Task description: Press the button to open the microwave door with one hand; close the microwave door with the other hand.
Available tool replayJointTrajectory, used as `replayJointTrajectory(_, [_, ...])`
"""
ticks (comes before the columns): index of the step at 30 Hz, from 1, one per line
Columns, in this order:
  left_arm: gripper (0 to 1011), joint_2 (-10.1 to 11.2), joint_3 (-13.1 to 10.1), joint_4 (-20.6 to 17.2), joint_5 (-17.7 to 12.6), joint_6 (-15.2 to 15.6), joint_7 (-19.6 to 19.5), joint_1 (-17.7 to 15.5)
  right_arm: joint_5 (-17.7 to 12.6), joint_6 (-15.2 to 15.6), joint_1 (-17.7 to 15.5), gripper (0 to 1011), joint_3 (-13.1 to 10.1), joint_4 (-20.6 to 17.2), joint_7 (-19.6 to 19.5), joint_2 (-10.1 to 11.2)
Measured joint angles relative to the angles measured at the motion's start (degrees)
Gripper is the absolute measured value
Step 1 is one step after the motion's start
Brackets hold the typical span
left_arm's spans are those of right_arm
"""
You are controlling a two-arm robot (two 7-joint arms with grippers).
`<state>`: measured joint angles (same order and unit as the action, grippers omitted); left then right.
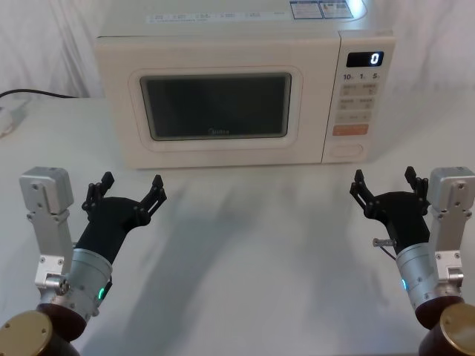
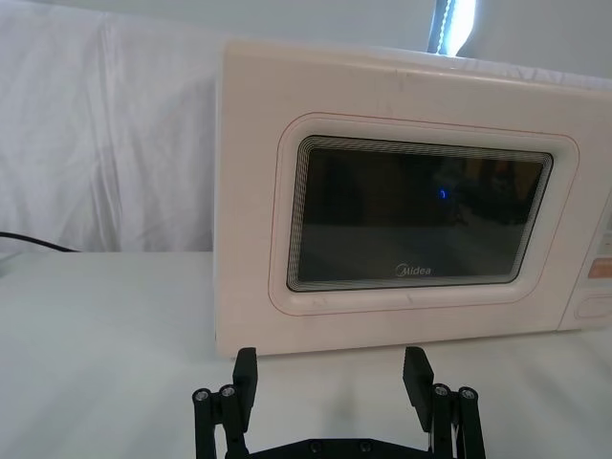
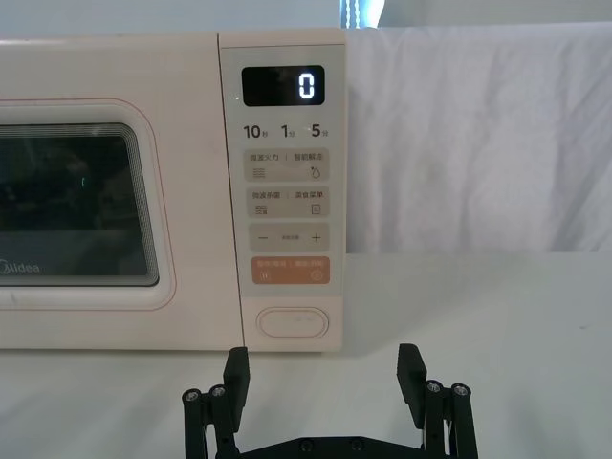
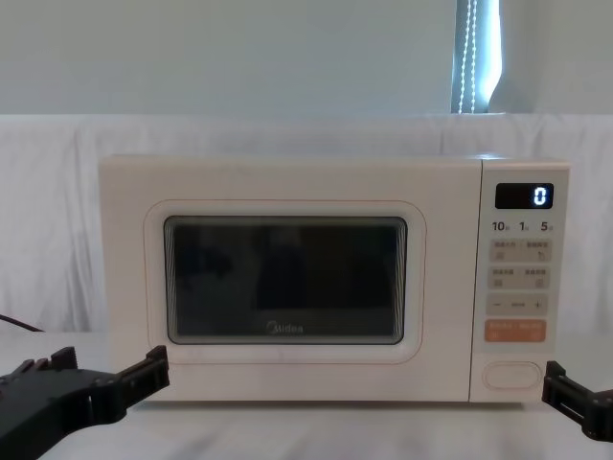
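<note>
Door shut, button already pressed

Head view: the wide cream microwave door [image 1: 215, 107] with its dark glass window sits closed; the black two-fingered left gripper [image 1: 132, 187] and right gripper [image 1: 385, 182] hover spread, well short of it.

Right wrist view: the large plain cream oval button [image 3: 293, 322] lies under the orange rectangular key [image 3: 291, 271].

Left wrist view: the Midea logo [image 2: 413, 272] reads clearly.

Chest view: the button sits at the keypad's foot
</note>
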<state>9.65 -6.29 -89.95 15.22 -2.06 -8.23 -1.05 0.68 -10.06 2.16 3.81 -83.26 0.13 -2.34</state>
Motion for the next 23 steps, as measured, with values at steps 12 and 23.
replayJointTrajectory(12, [1001,0.0,0.0,0.0,0.0,0.0,0.01,-0.01,0.0,0.0,0.0,1002,0.0,0.0,0.0,0.0])
replayJointTrajectory(23, [1001,0.0,0.0,0.0,0.0,0.0,0.01,-0.01,0.0,0.0,0.0,1002,0.0,0.0,0.0,0.0])
